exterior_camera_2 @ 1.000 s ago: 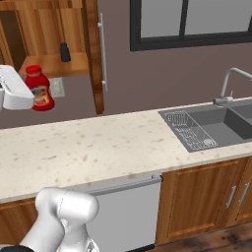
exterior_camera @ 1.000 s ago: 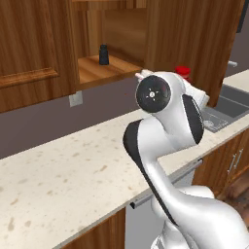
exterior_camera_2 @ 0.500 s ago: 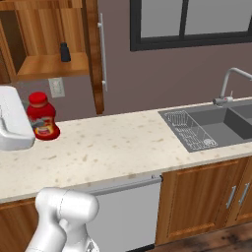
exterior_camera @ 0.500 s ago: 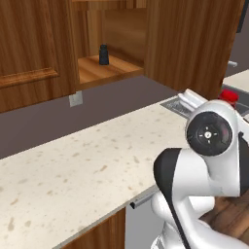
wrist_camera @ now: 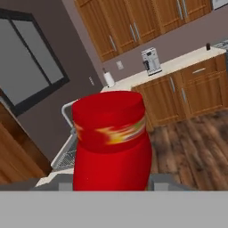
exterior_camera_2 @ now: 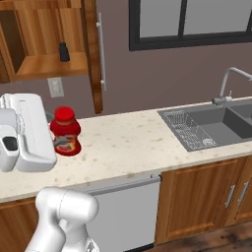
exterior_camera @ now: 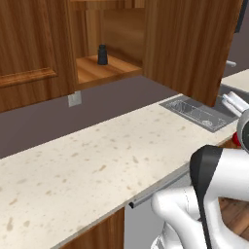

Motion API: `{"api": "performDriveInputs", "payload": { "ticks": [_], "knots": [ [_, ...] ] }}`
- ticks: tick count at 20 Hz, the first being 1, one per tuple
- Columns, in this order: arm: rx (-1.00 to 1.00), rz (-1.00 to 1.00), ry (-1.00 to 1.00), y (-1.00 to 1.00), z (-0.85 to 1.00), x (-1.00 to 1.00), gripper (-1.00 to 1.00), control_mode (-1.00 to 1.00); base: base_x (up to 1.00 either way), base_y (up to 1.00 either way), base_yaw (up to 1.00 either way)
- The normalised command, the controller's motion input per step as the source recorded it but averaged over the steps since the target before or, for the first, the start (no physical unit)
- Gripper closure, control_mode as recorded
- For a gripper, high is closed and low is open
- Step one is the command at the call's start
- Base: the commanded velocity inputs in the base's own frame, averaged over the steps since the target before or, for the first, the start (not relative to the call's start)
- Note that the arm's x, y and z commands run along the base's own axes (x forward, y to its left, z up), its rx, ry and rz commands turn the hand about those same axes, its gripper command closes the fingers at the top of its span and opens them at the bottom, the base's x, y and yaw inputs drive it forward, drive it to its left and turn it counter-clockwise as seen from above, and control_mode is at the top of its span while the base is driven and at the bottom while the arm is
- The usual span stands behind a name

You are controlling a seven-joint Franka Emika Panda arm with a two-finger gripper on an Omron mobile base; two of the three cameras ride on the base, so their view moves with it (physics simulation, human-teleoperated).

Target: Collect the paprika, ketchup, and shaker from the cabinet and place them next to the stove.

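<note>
Gripper (exterior_camera_2: 58, 142): fingers closed on the ketchup (exterior_camera_2: 65, 131), above the counter (exterior_camera_2: 128, 142).
Shaker (exterior_camera_2: 64, 51): upright on cabinet (exterior_camera_2: 47, 64) shelf.

The ketchup (exterior_camera_2: 65, 132), a bright red bottle with a narrower red top and a red-and-yellow label band, stands upright, held in the claw (exterior_camera_2: 55, 140) above the speckled tabletop (exterior_camera_2: 128, 142), below and just right of the cabinet (exterior_camera_2: 49, 34) niche. In the hand view the ketchup (wrist_camera: 111, 142) looms close between the fingertips. The shaker (exterior_camera: 102, 54) (small, black-grey, tapering to a rounded top) stands upright on the brown wooden cabinet's open shelf, near its back wall.
</note>
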Motion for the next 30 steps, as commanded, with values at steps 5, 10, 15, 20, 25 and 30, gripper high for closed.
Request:
{"api": "performDriveInputs", "payload": {
  "ticks": [5, 10, 15, 20, 25, 30],
  "knots": [
    [0.00, 0.00, 0.00, 0.00, 0.00, 0.00, 1.00, 1.00, 0.00, -0.22, -0.05],
    [0.00, 0.00, 0.00, 0.00, 0.00, 0.00, 1.00, 1.00, 0.00, -0.81, -0.29],
    [0.00, 0.00, 0.00, 0.00, 0.00, 0.00, 1.00, 1.00, 0.00, -0.95, -0.39],
    [0.00, 0.00, 0.00, 0.00, 0.00, 0.00, 1.00, 1.00, 0.00, -0.93, -0.41],
    [0.00, 0.00, 0.00, 0.00, 0.00, 0.00, 1.00, 1.00, 0.38, -0.73, -0.42],
    [0.00, 0.00, 0.00, 0.00, 0.00, 0.00, 1.00, 1.00, 0.76, -0.19, -0.46]
  ]
}}
